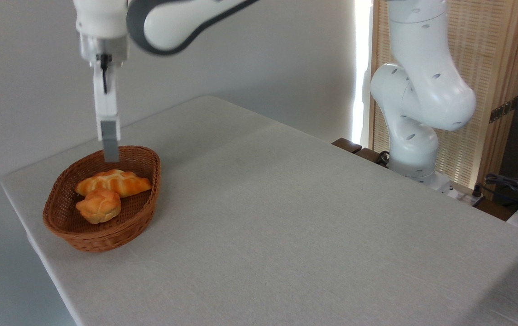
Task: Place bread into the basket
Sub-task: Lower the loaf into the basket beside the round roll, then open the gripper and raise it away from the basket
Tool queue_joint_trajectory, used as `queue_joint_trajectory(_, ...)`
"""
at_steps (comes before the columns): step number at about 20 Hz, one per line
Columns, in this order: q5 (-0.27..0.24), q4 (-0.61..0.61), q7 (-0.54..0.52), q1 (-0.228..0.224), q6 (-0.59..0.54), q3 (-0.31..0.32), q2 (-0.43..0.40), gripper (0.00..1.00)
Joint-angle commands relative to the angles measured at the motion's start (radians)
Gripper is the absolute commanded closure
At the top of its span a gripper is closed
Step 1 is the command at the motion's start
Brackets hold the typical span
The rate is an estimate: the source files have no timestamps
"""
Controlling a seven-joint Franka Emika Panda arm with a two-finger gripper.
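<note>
Camera: bread lies in the basket, at the back, touching the bun in front of it. Gripper hangs above the basket's far rim, holding nothing; seen edge-on, so can't tell jaw opening. Basket sits at the table's left end.

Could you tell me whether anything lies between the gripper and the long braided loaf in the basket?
Nothing does. In the camera view the gripper hangs just above the long braided loaf, which lies in the basket; only air and basket weave show between them.
</note>
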Motion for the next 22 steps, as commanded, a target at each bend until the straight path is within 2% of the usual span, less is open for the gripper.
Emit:
queue_joint_trajectory(1,-0.012,0.027,-0.002,-0.004,-0.170,0.112,-0.093,0.00)
queue_joint_trajectory(6,-0.002,0.082,0.009,-0.007,-0.337,0.256,-0.123,0.00)
queue_joint_trajectory(10,0.002,0.081,0.004,-0.010,-0.354,0.351,-0.156,0.00)
queue_joint_trajectory(14,0.022,0.079,-0.005,-0.001,-0.377,0.361,-0.150,0.00)
queue_joint_trajectory(17,0.022,0.073,-0.007,0.034,-0.434,0.364,-0.154,0.00)
queue_joint_trajectory(22,0.030,0.070,-0.005,0.045,-0.471,0.362,-0.154,0.00)
